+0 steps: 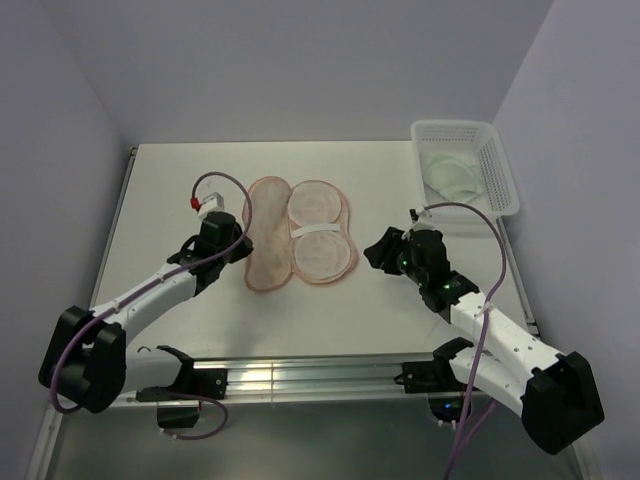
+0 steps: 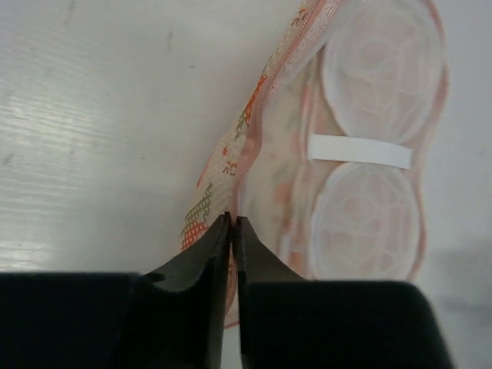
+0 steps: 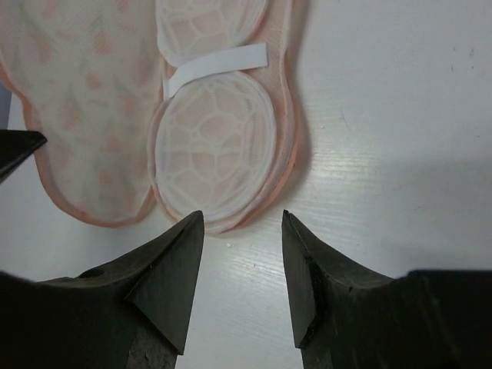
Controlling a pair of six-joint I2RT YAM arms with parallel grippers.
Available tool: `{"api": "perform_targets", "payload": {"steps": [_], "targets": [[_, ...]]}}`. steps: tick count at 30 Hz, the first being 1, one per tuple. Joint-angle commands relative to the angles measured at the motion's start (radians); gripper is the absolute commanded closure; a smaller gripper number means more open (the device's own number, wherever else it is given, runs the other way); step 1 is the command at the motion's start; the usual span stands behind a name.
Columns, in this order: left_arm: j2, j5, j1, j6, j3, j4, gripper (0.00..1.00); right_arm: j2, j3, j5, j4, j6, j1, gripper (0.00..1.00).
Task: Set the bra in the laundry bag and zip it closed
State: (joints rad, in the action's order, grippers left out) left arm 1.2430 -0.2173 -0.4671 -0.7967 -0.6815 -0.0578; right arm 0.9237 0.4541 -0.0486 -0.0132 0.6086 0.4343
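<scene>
Bra (image 1: pixel 450 176) waits in the basket (image 1: pixel 502 172), upper right; laundry bag (image 1: pixel 300 232) lies open at centre.
Soft, light and limp, I judge: pinch one cup edge. Right tool (image 3: pixel 242 217) half open; left tool (image 2: pixel 232 220) almost clenched at bag rim.

You're in a robot lab cell: white desk (image 1: pixel 160 190) boxed by bare pale walls (image 1: pixel 300 60), two arms (image 1: pixel 160 288) (image 1: pixel 490 325) bolted to its near-edge rail (image 1: pixel 300 375).

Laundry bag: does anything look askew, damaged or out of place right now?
Nothing looks damaged or spilled. The laundry bag lies open with its left flap raised, its two halves side by side. The bra is not in it: it lies in the white basket at the far right corner.
</scene>
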Motion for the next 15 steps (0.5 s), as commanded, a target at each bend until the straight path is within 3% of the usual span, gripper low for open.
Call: {"api": "perform_targets", "payload": {"steps": [1,2,5,8,10,15], "targets": [[-0.025,-0.037,0.018,0.014,0.022,0.015,0.80,-0.020,0.058,0.039,-0.051,-0.012,0.006,0.48],[-0.030,-0.037,0.018,0.014,0.025,0.022,0.58,-0.022,0.083,0.046,-0.035,-0.016,0.006,0.48],[-0.066,-0.017,0.018,0.017,0.013,0.033,0.31,-0.014,0.132,0.099,-0.018,-0.038,0.003,0.56],[-0.128,-0.005,0.016,0.040,-0.032,0.004,0.21,0.027,0.196,0.136,0.005,-0.066,-0.029,0.58],[-0.181,0.012,0.016,0.073,-0.076,-0.040,0.21,0.070,0.233,0.164,0.030,-0.090,-0.084,0.65],[-0.286,0.145,0.016,0.117,-0.142,-0.099,0.21,0.220,0.374,0.179,0.027,-0.112,-0.276,0.66]]}}
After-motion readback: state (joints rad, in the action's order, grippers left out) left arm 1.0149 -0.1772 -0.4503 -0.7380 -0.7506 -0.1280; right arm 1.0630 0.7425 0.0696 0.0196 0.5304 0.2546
